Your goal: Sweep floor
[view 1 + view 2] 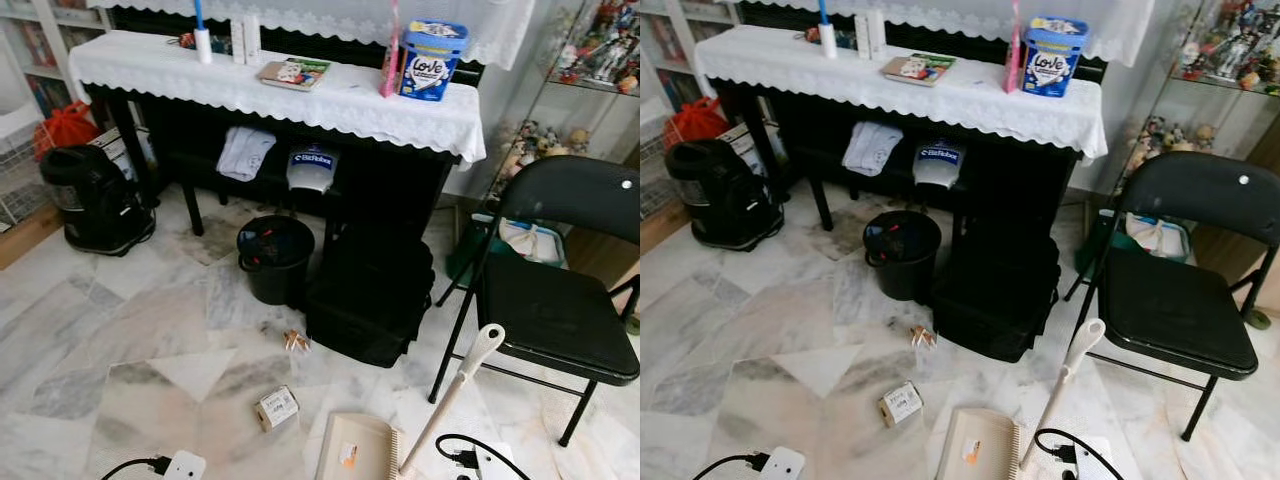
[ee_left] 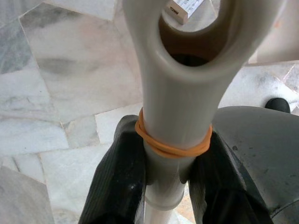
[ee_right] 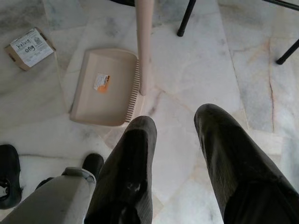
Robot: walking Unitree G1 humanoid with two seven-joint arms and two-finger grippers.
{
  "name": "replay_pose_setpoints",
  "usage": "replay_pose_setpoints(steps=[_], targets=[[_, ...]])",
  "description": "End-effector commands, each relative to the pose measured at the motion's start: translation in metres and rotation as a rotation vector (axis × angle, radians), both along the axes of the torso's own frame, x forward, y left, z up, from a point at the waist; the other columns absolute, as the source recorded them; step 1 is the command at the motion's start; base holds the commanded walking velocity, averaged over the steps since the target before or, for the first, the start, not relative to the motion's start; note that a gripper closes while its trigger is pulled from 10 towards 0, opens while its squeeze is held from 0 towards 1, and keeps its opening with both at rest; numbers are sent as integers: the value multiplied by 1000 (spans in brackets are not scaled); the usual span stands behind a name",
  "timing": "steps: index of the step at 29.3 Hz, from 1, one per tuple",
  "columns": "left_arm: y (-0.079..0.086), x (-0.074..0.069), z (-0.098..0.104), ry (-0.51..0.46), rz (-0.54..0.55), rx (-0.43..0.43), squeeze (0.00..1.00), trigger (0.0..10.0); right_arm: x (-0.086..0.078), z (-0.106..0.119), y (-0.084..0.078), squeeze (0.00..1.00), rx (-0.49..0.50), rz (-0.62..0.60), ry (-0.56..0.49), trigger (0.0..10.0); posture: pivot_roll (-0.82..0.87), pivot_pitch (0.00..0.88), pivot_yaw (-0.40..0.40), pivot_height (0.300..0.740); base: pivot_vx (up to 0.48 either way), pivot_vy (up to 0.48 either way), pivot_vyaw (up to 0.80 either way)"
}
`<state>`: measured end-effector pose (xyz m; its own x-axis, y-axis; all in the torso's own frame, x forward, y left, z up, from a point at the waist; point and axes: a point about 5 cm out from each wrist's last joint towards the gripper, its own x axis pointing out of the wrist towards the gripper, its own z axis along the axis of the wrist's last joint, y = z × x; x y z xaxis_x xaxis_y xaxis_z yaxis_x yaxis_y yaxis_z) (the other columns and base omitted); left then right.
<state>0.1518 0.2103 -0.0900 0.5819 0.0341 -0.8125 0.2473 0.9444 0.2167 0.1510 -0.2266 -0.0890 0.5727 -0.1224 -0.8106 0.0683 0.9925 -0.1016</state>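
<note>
Marble floor (image 1: 120,340), grey-veined, fills the lower frame. Left tool (image 2: 163,172) closed around a cream handle (image 2: 175,107) just below its looped end; an orange rubber band (image 2: 173,142) circles the shaft at the fingers (image 2: 119,182). Right tool (image 3: 175,140) spread open, holding nothing, hovering above the floor near a beige dustpan (image 3: 105,86).

Dustpan lies flat at lower centre of the head view, an orange sticker on its tray, comb teeth on its right edge. Long handle (image 1: 455,395) rises from that edge, tilted up to the right toward a black folding chair (image 1: 560,310) at right.

Debris: small printed cardboard box (image 1: 277,407) on the floor left of the dustpan; crumpled tan scrap (image 1: 296,341) further up, just beside a black bag (image 1: 370,295). Black bin (image 1: 275,258) stands left of the bag.

Behind, in the upper frame, a dark desk (image 1: 280,90) under white lace cloth, carrying a blue "Love" tub (image 1: 432,60) and a book (image 1: 293,73). Black vacuum cleaner (image 1: 92,200) at left.
</note>
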Motion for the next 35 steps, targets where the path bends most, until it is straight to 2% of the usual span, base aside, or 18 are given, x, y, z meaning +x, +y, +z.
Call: replay_pose_setpoints(steps=[1, 2, 3, 4, 5, 6, 9, 14, 19, 23, 27, 28, 31, 32, 35], targets=[[-20, -12, -8, 43, -3, -79, 0, 10000, 4, 2, 0, 733, -8, 10, -22, 10000, 24, 0, -128, 740, 0, 0, 0], [-20, -12, -8, 43, -3, -79, 0, 10000, 4, 2, 0, 733, -8, 10, -22, 10000, 24, 0, -128, 740, 0, 0, 0], [-19, -12, -8, 43, -6, -78, 0, 10000, 6, 3, 3, 1000, -7, 18, -33, 10000, 22, 0, -127, 740, 0, 0, 0], [-19, -13, -8, 46, -6, -76, 0, 10000, 16, 5, 12, 1000, -17, 57, -57, 10000, 19, 0, -125, 740, 0, 0, 0], [-19, -13, -8, 46, -6, -76, 0, 10000, 16, 5, 12, 1000, -17, 57, -57, 10000, 19, 0, -125, 740, 0, 0, 0], [-19, -15, -9, 49, -4, -74, 0, 10000, 31, 9, 28, 1000, -35, 134, -94, 10000, 19, 0, -125, 740, 0, 0, 0], [-19, -15, -9, 50, -2, -75, 0, 10000, 36, 11, 34, 1000, -36, 155, -111, 10000, 19, 0, -125, 740, 0, 0, 0], [-19, -15, -9, 50, 0, -77, 0, 10000, 38, 13, 35, 1000, -46, 168, -131, 10000, 20, 0, -125, 740, 0, 0, 0], [-18, -17, -9, 53, -1, -76, 0, 10000, 40, 16, 28, 1000, -105, 159, -164, 10000, 15, 0, -124, 740, 0, 0, 0], [-16, -17, -9, 54, 1, -73, 0, 10000, 54, 28, 19, 1000, -143, 104, -278, 10000, -3, 0, -124, 740, 0, 0, 0], [-16, -16, -9, 55, -3, -73, 0, 10000, 68, 39, 22, 1000, -148, 110, -373, 10000, -11, 0, -124, 740, 0, 0, 0], [-17, -15, -9, 55, -4, -74, 0, 10000, 73, 43, 25, 0, -151, 122, -412, 10000, -11, 0, -124, 740, 0, 0, 0], [-18, -15, -8, 54, -6, -75, 0, 10000, 78, 48, 28, 0, -154, 133, -453, 10000, -13, 0, -127, 740, 0, 0, 0], [-18, -14, -8, 52, -3, -77, 0, 10000, 83, 54, 32, 0, -144, 132, -512, 10000, -14, 0, -127, 740, 0, 0, 0], [-18, -15, -9, 54, -3, -78, 0, 10000, 86, 59, 37, 0, -135, 126, -563, 10000, -17, 0, -127, 740, 0, 0, 0]])
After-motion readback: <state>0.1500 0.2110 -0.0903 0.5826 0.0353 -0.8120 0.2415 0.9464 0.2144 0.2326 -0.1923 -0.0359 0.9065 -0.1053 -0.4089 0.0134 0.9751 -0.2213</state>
